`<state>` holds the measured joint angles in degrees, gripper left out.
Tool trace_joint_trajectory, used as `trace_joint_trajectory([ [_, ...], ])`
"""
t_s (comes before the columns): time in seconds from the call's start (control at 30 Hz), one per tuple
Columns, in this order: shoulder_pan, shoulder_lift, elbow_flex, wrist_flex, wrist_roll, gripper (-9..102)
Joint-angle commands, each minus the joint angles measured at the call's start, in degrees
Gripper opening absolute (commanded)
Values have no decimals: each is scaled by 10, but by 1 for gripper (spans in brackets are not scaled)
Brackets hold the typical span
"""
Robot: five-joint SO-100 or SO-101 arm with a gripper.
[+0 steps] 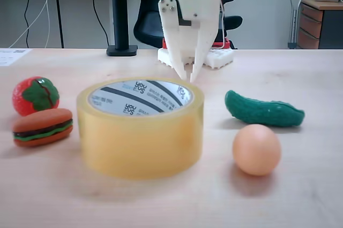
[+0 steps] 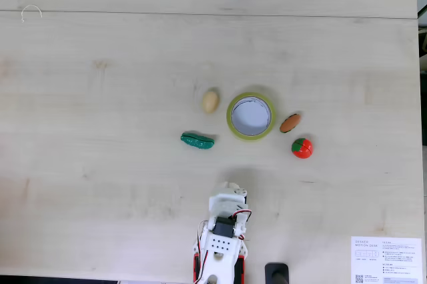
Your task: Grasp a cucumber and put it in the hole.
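The pincer is seen with its fingers nearly together, only a narrow gap at the tips, and nothing is held. In the low fixed view it hangs just behind the tape roll, whose hole lies directly before it; the cucumber rests on the table to its right and nearer the camera, near an egg. For a sound grasp, the jaws should be opened wider and set across the cucumber's narrow width. On the roll's core, lettering reading roughly "YOU CUS" can be made out.
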<state>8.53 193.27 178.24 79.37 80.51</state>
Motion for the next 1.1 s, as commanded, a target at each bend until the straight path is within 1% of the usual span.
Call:
trace_joint_trajectory([
  [0.0,-5,-1,-4,3,40,0],
  [0.53,-5,-1,-4,1,44,0],
  [0.67,-5,-1,-23,-37,40,0],
  [0.8,-6,-1,-67,-80,4,0],
  [0.9,-11,-11,-107,-83,-15,0],
  [1.0,-11,-75,-171,-86,-36,0],
  [1.07,-11,-153,-230,-91,-62,0],
])
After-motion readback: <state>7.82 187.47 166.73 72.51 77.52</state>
